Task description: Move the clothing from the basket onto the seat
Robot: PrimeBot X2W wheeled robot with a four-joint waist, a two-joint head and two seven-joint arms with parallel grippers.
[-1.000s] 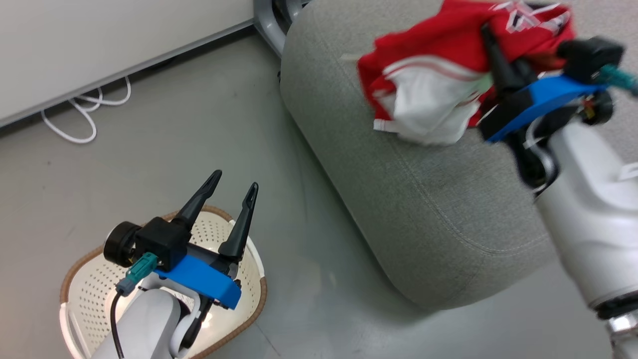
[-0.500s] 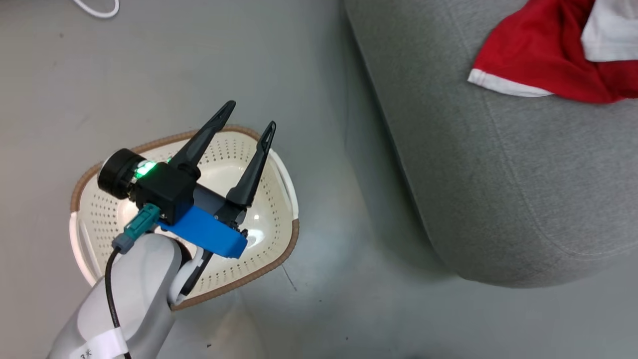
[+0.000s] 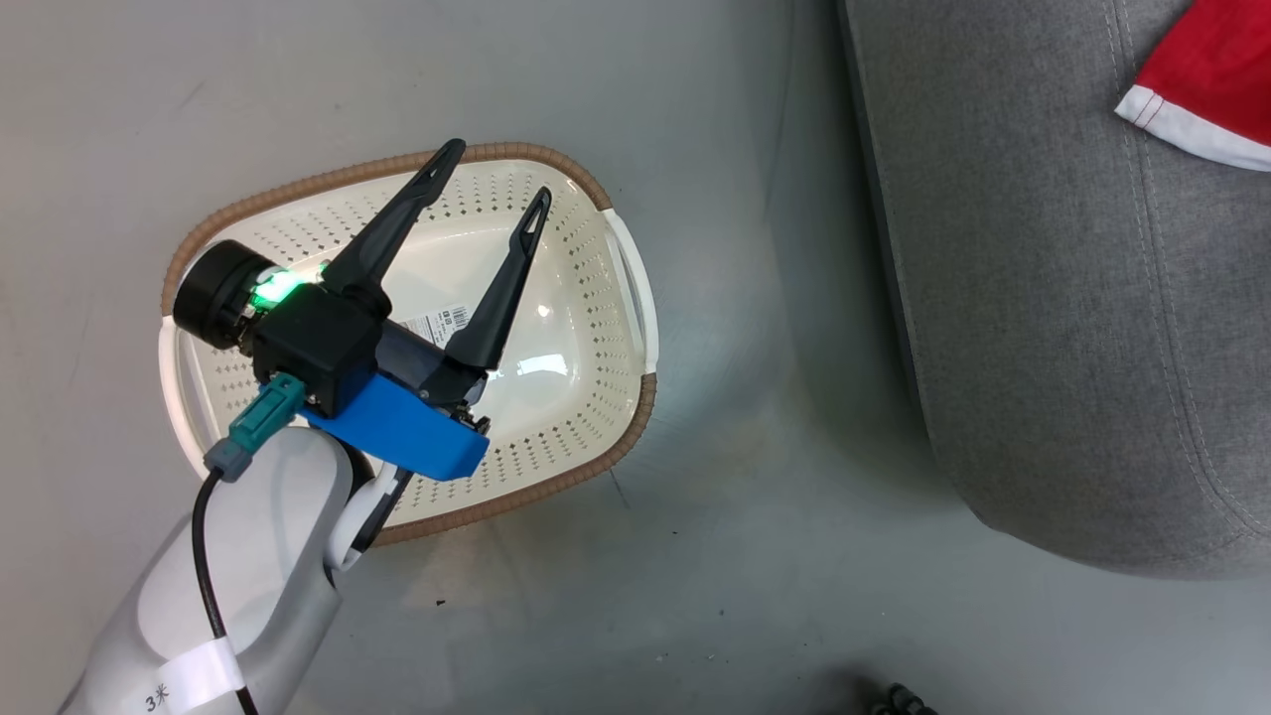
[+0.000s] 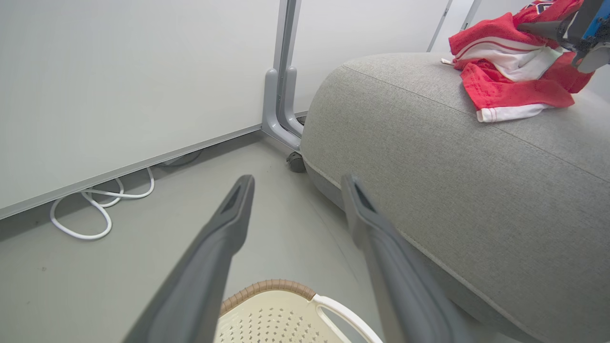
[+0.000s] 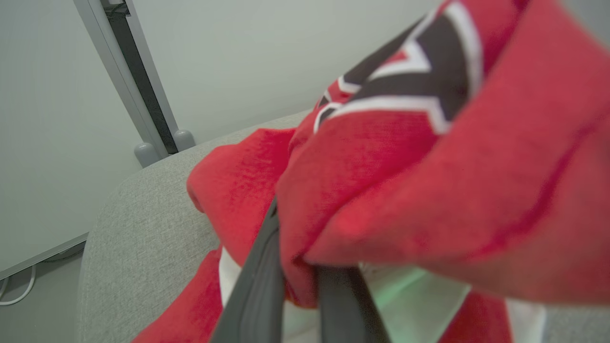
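Basket (image 3: 608, 328): cream plastic, rounded rectangle, walls perforated in diamond dots, capped with a brown woven-look rim (image 3: 526, 152); white handles (image 3: 635, 288) are fitted on the short sides. It is parked on the smooth grey floor (image 3: 695, 596), near the seat (image 3: 1043, 298) but apart from it. Inside it, a paper label (image 3: 449, 320) is seen on the glossy floor of the basket.

Left gripper (image 3: 496, 171): held above the basket, long dark tapered fingers spread wide, nothing gripped.

Seat: grey woven upholstery, bulging rounded edges, stitched seams.

Clothing (image 4: 505, 81): soft bright-red fabric with white trim, a white inner layer and black-and-white lettering. It is heaped on the seat's top, set back from the rounded edge facing the basket, white hem flat on the fabric.

Right gripper (image 5: 298, 286): fingers drawn close together, a bunched red fold of the clothing pinched between them. The fingertips are buried in cloth.

A white cable (image 4: 95, 214) is looped on the floor by the wall.
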